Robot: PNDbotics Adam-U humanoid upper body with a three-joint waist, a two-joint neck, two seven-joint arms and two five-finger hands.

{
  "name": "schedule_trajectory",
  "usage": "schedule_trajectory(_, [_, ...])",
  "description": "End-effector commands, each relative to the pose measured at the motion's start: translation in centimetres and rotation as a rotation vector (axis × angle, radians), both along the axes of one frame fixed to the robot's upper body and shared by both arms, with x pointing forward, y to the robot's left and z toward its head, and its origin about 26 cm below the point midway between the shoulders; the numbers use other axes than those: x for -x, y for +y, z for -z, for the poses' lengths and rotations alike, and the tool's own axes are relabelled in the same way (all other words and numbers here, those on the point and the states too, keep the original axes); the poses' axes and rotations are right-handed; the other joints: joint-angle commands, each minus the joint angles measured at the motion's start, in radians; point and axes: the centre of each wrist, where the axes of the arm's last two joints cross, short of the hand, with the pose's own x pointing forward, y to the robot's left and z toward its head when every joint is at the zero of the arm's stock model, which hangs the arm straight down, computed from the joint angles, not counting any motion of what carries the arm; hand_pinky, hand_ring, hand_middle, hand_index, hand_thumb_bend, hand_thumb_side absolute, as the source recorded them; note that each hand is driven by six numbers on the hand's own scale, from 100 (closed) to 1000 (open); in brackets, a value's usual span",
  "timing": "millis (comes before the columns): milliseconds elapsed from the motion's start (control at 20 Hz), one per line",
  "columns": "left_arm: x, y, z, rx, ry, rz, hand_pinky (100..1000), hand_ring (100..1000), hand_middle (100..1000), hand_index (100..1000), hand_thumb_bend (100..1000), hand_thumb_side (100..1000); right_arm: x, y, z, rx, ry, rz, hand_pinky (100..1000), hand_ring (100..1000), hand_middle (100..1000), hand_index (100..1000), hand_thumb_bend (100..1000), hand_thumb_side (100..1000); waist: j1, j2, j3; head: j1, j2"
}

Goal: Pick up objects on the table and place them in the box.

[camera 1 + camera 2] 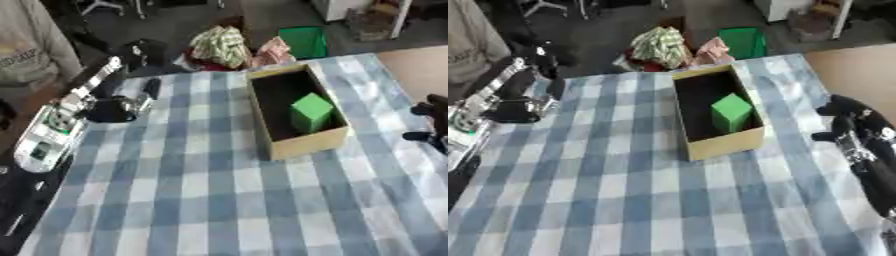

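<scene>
Beside the box, right hand: the right hand (pixel 857 131) hung at the table's right edge; whether its fingers were curled or straight could not be told.
Tablecloth: soft blue-and-white checked cloth (pixel 219 200), bare before the hand.
Box: tan cardboard box (pixel 308 144), open-topped, left of the hand.
Block: green block (pixel 311 112), tilted inside it.
Left hand: left hand (pixel 105 107), black, far left, fingers unclear.
Advice: probably pull clear without knocking the box wall.

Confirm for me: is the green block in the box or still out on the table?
In. The green block sits inside the open cardboard box, against its right wall, below the rim.
</scene>
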Motion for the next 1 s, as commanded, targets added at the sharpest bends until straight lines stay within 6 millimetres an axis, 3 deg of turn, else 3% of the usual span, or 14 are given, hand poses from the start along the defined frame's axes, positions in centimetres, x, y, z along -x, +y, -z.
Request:
schedule_trajectory(50, [2.2,0.2,-1.2,0.077,0.005,0.016,837,816,827,878,100,436,0.4,-0.8,-1.2,-0.005,-0.045,0.025,697,1000,746,892,100,505,-0.013,-0.018,0.017,-0.004,0.023])
schedule_trajectory(350, [4.4,-0.6,1.3,0.215,0.126,-0.034,837,803,806,861,100,531,0.8,-1.2,-1.0,-0.034,-0.052,0.065,697,1000,777,912,100,503,-0.035,-0.011,0.066,-0.006,0.076])
schedule_trajectory(650, [5.2,-1.8,2.1,0.263,0.189,-0.036,840,801,800,855,100,580,1.1,-1.4,-0.9,-0.073,-0.057,0.106,697,1000,789,921,100,511,-0.054,-0.004,0.087,-0.033,0.13])
schedule_trajectory(1000, [5.2,-2.5,2.6,0.284,0.239,-0.039,837,793,789,844,100,619,1.3,-1.3,-0.7,-0.091,-0.054,0.122,696,1000,767,914,100,512,-0.072,0.005,0.093,-0.042,0.138])
